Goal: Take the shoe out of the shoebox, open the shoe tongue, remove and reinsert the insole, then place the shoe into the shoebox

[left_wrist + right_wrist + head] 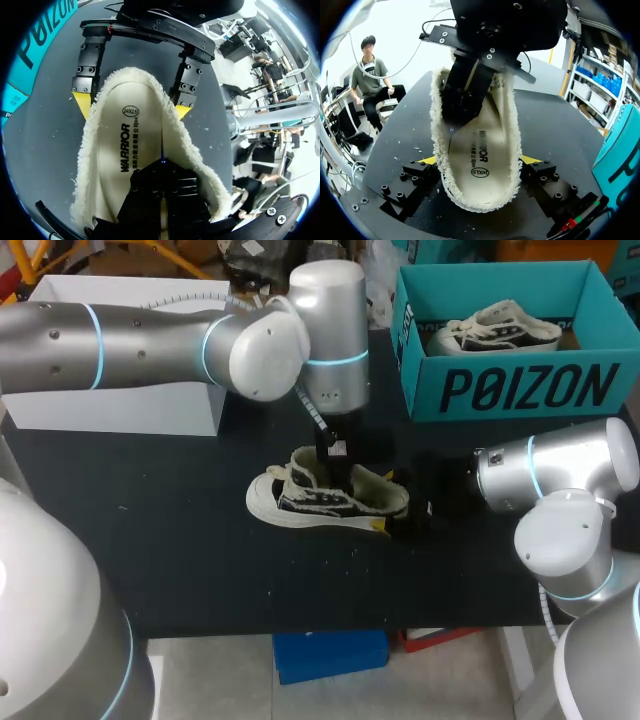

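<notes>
The black-and-white shoe (pixel 320 502) with cream fleece lining (pixel 87 165) lies on its sole on the black table, toe to the left. My left gripper (pixel 338 465) comes straight down into its opening. Its black fingers (pixel 162 165) are shut together, their tips at the side edge of the printed insole (pixel 117 150), against the side lining. My right gripper (pixel 395 515) straddles the heel, with a yellow tip (pixel 82 102) against the fleece collar on each side. From behind the heel, the right gripper (pixel 480 160) flanks the shoe (pixel 440 150) and the left gripper (pixel 454 120) is at the insole's side edge.
The teal shoebox (pixel 520 390) stands open at the back right with a second shoe (pixel 495 328) inside. A white box (pixel 110 390) sits at the back left under my left arm. Bare black table lies in front of the shoe.
</notes>
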Tool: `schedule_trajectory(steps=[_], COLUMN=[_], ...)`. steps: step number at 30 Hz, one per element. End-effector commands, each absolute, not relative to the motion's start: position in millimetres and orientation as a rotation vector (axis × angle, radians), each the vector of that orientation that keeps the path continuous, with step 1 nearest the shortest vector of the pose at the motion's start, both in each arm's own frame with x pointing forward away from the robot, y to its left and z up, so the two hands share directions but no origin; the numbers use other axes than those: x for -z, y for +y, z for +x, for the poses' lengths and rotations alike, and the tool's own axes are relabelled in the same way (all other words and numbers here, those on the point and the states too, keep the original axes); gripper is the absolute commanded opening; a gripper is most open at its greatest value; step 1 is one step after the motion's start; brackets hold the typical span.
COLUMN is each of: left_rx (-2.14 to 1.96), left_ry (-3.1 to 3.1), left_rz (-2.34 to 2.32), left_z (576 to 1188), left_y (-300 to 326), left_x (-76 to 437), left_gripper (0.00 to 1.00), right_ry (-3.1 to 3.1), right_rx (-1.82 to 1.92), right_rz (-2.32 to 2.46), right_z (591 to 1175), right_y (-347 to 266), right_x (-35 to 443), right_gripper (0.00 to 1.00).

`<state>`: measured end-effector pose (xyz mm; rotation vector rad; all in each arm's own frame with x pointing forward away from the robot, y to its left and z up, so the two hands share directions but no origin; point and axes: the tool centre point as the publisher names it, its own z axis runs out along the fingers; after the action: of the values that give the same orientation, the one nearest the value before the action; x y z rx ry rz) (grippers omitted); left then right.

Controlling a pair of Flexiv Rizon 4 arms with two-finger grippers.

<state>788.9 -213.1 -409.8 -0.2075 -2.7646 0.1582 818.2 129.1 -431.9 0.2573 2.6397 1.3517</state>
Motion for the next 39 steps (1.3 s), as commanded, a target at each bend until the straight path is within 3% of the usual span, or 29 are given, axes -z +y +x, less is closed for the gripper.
schedule_trajectory(steps=[1,6,9,12,16,22,26,28,35,39], left_rx=[-0.165,-0.174,-0.188,-0.163,-0.09,0.065,0.112,0.139,0.254,0.339], left_ry=[-2.768,-2.77,-2.797,-2.816,-2.863,-2.952,-3.007,-3.037,-3.142,-3.189], left_rz=[-0.204,-0.202,-0.217,-0.207,-0.157,-0.13,-0.097,-0.098,-0.079,-0.091], left_z=[784,784,784,785,786,789,789,790,788,790], left_y=[-213,-214,-215,-215,-215,-212,-207,-204,-195,-190], left_x=[419,419,412,407,404,408,414,416,424,430], left_gripper=[0.0,0.0,0.39,0.4,0.3,0.26,0.28,0.34,0.32,0.38], right_ry=[2.643,2.643,2.643,2.643,2.643,2.643,2.643,2.643,2.643,2.643], right_rx=[-1.349,-1.349,-1.349,-1.349,-1.349,-1.349,-1.349,-1.349,-1.349,-1.349], right_rz=[0.26,0.26,0.26,0.26,0.26,0.26,0.26,0.26,0.26,0.26], right_z=[820,820,820,820,820,820,820,820,820,820], right_y=[130,130,130,130,130,130,130,130,130,130], right_x=[432,432,432,432,432,432,432,432,432,432], right_gripper=[0.0,0.0,0.0,0.0,0.0,0.0,0.0,0.0,0.0,0.0])
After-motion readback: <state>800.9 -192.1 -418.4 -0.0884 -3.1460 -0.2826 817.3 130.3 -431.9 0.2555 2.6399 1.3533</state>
